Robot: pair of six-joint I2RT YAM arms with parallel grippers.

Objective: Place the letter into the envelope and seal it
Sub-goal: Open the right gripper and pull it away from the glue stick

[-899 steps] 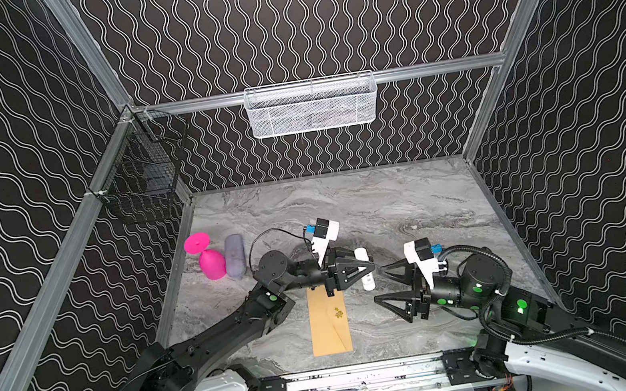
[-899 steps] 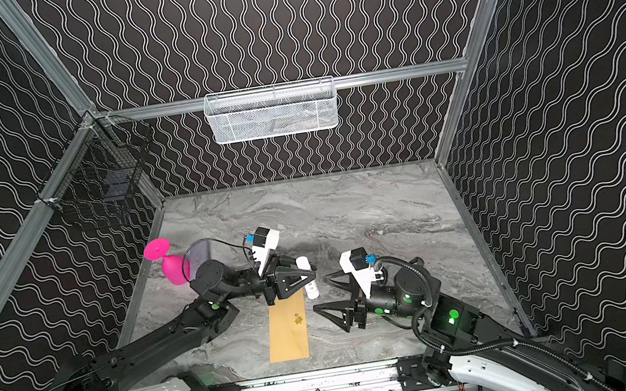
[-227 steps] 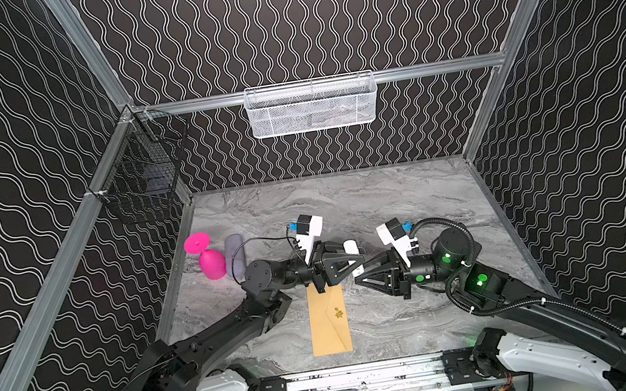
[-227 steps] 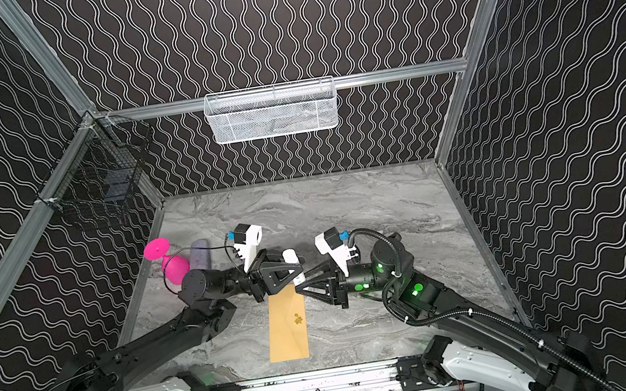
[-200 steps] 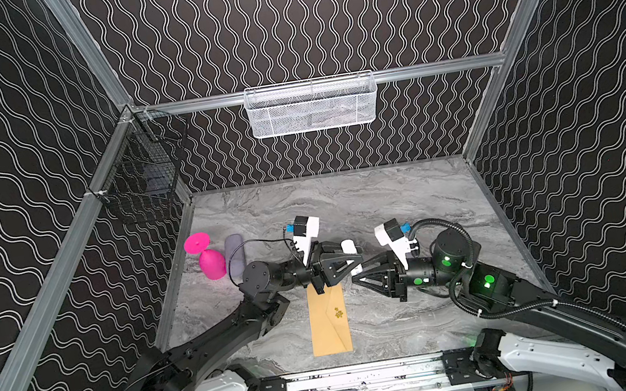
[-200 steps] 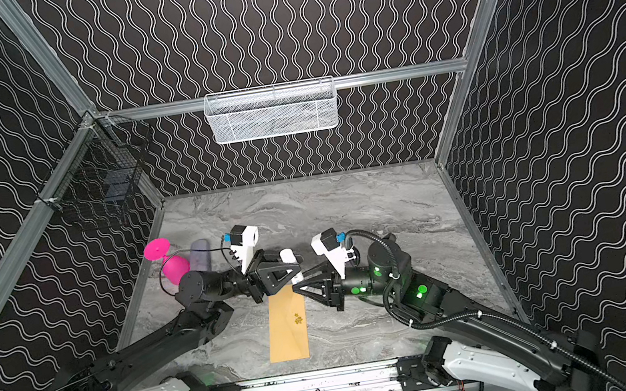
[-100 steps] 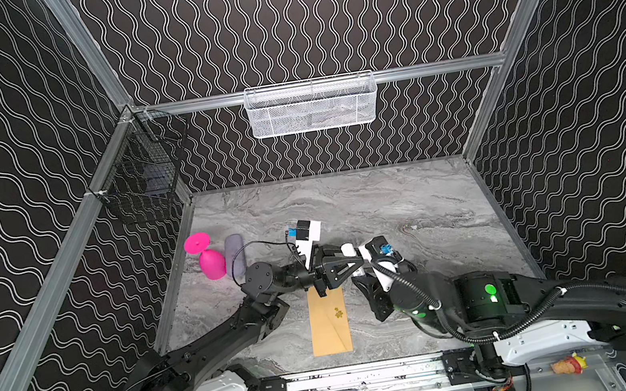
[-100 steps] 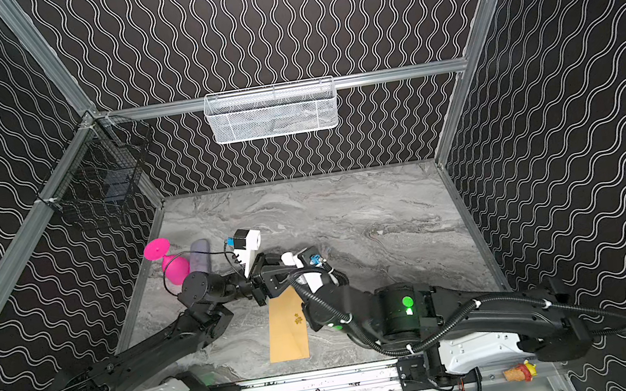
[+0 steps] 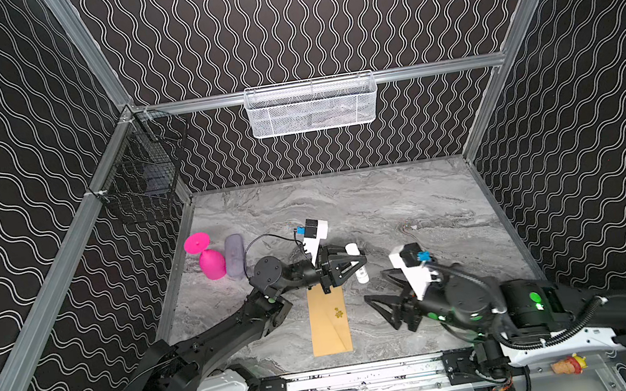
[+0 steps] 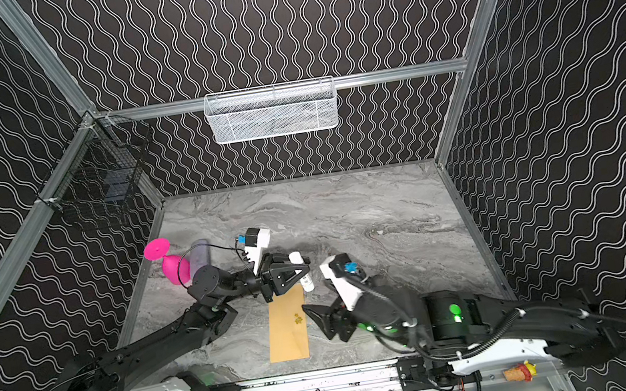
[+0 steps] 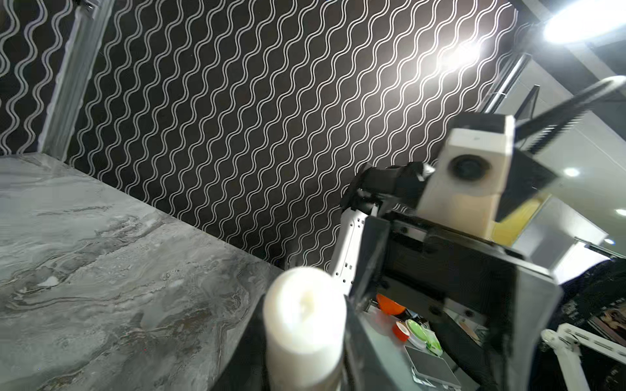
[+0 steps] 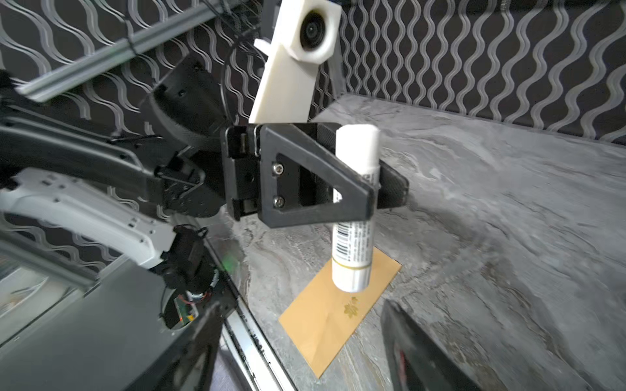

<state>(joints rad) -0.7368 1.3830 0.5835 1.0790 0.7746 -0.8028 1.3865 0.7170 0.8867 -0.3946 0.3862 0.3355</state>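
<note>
**Left claw holds glue stick at far end of envelope; right claw wide, high beside it**

Far left on the grey marble table (image 9: 410, 207): a pink goblet (image 9: 209, 258) lies on its side. A pale purple case (image 9: 234, 250) sits just beside it. Both are well apart from the envelope.

Left gripper (image 9: 359, 264) reaches in from the left. Its jaws are narrow and clamped on a white glue stick (image 12: 352, 243). The stick is roughly upright, cap end up, printed label end down. In the right wrist view the lower end hangs over the far end of the envelope (image 12: 333, 313). Contact with the paper cannot be told.

The envelope (image 9: 329, 324) lies flat near the front edge of the table, between the two arms, long axis running front to back. The flap is folded down, with a small gold sticker (image 9: 337, 313) at its tip. The left claw is at the envelope's far short edge and slightly covers it in both top views.

Right gripper (image 9: 375, 284) is just right of the envelope, in line with the sticker. Its jaws are spread wide with nothing between them. The nearer fingertip points at the envelope's right long edge, but from well above it.
</note>
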